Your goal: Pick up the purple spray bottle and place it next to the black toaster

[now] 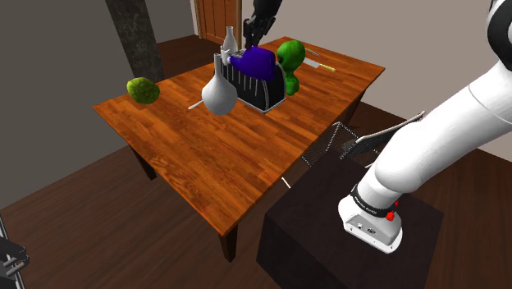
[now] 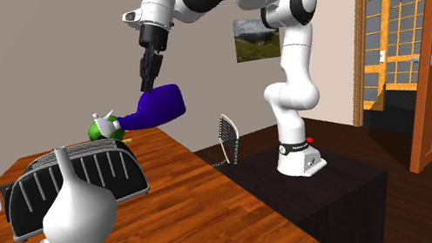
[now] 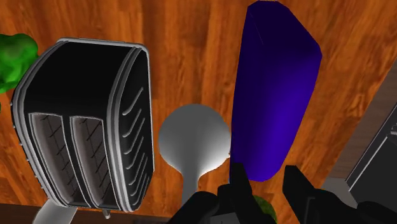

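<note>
The purple spray bottle (image 2: 159, 107) hangs tilted in the air over the wooden table (image 2: 203, 224), its white nozzle pointing toward the second exterior view's left. My gripper (image 2: 148, 75) comes down on it from above and is shut on its body. In the wrist view the fingers (image 3: 238, 186) clasp the near end of the purple bottle (image 3: 277, 95). The black toaster (image 3: 89, 121) with silver trim stands on the table below and to one side. In the shoulder view the bottle (image 1: 258, 61) shows in front of the toaster's top, under the gripper (image 1: 250, 38).
A white round-bellied vase (image 1: 220, 94) stands against the toaster, with a spoon (image 1: 195, 105) beside it. A white bottle (image 1: 230, 39) and green objects (image 1: 290, 53), (image 1: 142, 89) sit on the table's far part. A wire rack (image 2: 230, 139) leans at the dark stand (image 1: 328, 238).
</note>
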